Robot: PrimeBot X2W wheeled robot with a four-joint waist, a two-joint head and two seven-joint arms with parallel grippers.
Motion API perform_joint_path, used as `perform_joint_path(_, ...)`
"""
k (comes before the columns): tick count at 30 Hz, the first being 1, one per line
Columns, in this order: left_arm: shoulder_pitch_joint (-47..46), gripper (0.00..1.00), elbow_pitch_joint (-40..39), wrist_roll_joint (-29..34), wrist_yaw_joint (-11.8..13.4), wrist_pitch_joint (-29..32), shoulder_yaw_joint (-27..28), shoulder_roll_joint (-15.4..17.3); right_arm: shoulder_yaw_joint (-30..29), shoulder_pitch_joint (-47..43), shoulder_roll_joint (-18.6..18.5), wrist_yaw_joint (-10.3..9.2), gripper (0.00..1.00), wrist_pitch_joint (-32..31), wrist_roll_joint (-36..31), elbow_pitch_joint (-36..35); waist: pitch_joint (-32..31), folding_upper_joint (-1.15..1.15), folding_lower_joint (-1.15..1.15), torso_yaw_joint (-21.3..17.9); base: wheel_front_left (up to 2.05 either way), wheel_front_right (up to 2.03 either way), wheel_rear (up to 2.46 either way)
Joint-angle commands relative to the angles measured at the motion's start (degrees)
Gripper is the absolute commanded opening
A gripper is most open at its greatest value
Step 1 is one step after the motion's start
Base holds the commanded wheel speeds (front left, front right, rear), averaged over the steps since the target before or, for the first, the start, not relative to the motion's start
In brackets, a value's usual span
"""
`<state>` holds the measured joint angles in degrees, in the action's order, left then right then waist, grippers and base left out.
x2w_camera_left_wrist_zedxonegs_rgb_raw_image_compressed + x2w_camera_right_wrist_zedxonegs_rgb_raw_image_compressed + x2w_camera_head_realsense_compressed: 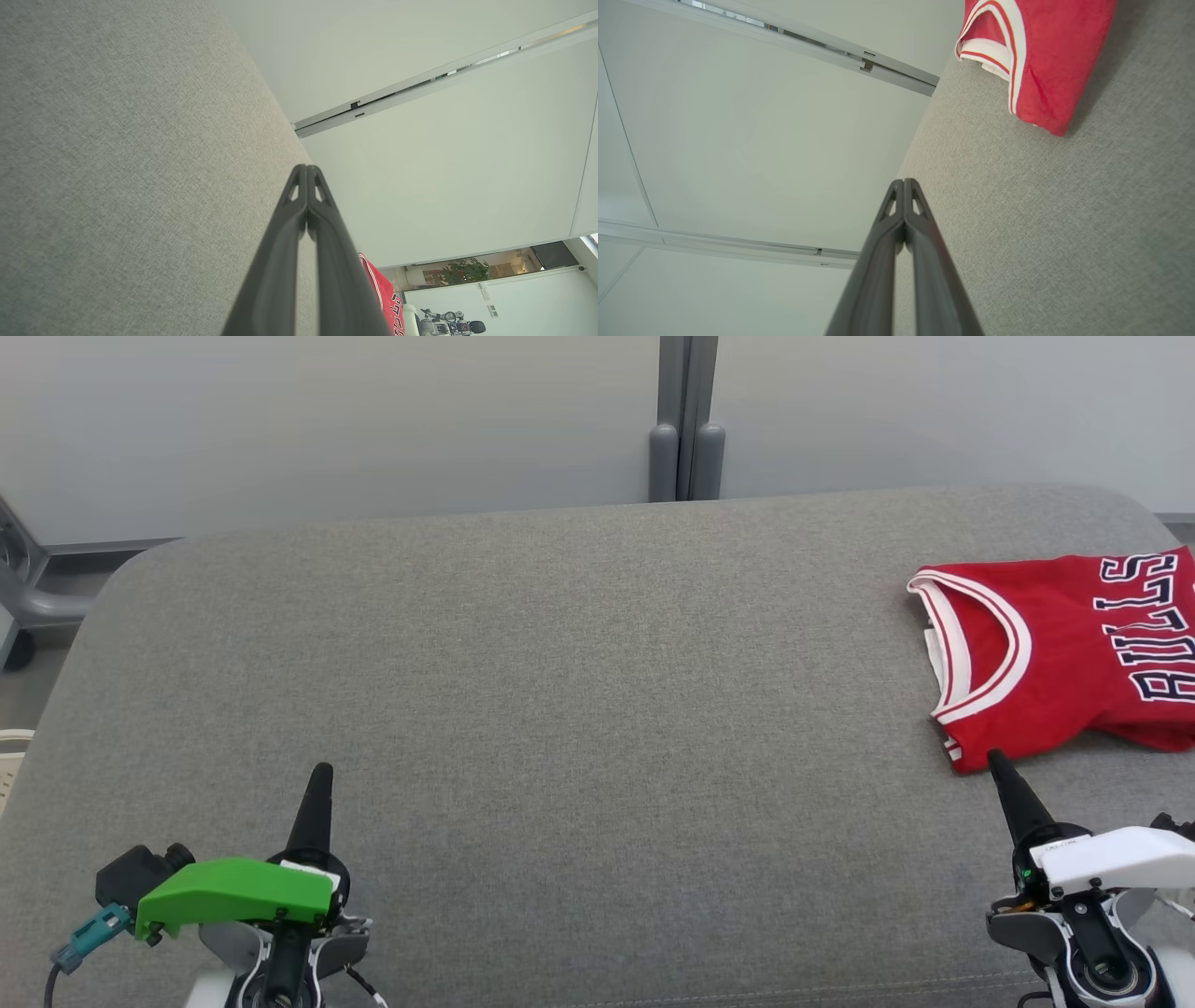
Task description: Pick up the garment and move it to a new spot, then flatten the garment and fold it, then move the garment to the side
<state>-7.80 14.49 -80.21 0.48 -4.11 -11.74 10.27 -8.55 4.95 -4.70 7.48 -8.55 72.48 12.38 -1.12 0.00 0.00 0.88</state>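
The garment (1064, 653) is a red jersey with white trim and dark lettering, lying folded at the far right of the grey cushioned surface (560, 709). The right wrist view has its trimmed corner (1041, 56) at the top. A sliver of the red jersey (385, 298) peeks past the fingers in the left wrist view. My right gripper (997, 761) is shut, empty, its tip just short of the jersey's near corner. My left gripper (321, 773) is shut and empty at the lower left, far from the jersey. Both wrist views show the fingers pressed together, left (307, 168) and right (904, 182).
A pale wall with a grey vertical post (688, 420) stands behind the surface. A grey frame leg (28, 588) sits off the left edge. The cushion's back edge curves down at both corners.
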Motion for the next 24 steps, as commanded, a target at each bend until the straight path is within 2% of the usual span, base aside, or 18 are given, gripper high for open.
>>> perform_joint_path(1, -1.4, 0.00, 0.0, -1.1, -0.6, 0.2, 0.8, -0.1, -0.4, 1.0, -0.4, 0.02, 0.00, -0.3, 1.2, -0.1, 0.0, 0.00, 0.00, 0.0, 0.00, 0.00, 0.00)
perform_joint_path(24, -3.2, 0.00, 2.7, -7.7, -4.6, 1.9, 4.9, -3.9, -2.8, 2.7, -0.7, 0.02, 0.00, -1.5, 11.6, 2.5, 0.6, 0.00, 0.00, -0.4, 0.00, 0.00, 0.00)
